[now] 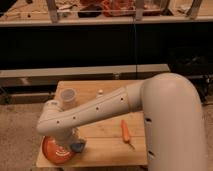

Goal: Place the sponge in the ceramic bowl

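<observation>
The ceramic bowl [54, 151], a wide shallow orange dish with white ring lines, sits at the table's front left corner. The sponge [78, 146], a small grey-blue lump, lies at the bowl's right rim, directly under the end of my arm. My gripper [71, 140] points down over the bowl's right side, right at the sponge and mostly hidden by the white wrist. Whether it holds the sponge does not show.
A whitish translucent cup [68, 96] stands at the back left of the wooden table [107, 135]. An orange carrot [125, 131] lies right of centre. A tiny white object [100, 92] rests near the back edge. Dark shelving runs behind the table.
</observation>
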You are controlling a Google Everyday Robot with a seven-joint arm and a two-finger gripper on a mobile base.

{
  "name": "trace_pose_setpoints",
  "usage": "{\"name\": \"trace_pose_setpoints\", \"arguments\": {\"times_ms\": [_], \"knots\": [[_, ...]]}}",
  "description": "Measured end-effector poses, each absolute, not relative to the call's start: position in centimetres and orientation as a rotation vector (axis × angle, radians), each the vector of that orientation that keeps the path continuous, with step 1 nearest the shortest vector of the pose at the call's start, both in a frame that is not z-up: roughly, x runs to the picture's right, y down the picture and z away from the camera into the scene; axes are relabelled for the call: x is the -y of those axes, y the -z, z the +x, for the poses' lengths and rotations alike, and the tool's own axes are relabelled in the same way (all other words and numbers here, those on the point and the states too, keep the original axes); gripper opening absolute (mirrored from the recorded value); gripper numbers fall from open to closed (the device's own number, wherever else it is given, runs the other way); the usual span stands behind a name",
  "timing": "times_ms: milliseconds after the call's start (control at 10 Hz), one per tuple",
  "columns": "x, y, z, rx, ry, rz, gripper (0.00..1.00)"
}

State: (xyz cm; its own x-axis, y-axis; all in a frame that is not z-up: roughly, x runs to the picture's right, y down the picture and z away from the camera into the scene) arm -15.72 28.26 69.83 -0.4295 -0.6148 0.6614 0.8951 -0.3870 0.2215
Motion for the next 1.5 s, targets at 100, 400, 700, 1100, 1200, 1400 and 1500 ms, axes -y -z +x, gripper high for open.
{"name": "trace_pose_setpoints", "arguments": {"times_ms": [100, 400, 700, 1100, 1200, 1400, 1500], "knots": [[-28.3, -69.8, -15.72, 0.698, 1.945, -0.6, 0.17], [-28.44, -69.75, -15.71, 0.697, 1.942, -0.604, 0.11], [-28.57, -69.68, -15.73, 0.696, 1.939, -0.607, 0.11], [-28.79, -69.6, -15.79, 0.698, 1.939, -0.609, 0.12], [-28.84, -69.59, -15.68, 0.698, 1.935, -0.609, 0.17], [-28.92, -69.6, -15.46, 0.697, 1.929, -0.608, 0.19], [-28.9, -69.56, -15.44, 0.697, 1.927, -0.606, 0.23]]}}
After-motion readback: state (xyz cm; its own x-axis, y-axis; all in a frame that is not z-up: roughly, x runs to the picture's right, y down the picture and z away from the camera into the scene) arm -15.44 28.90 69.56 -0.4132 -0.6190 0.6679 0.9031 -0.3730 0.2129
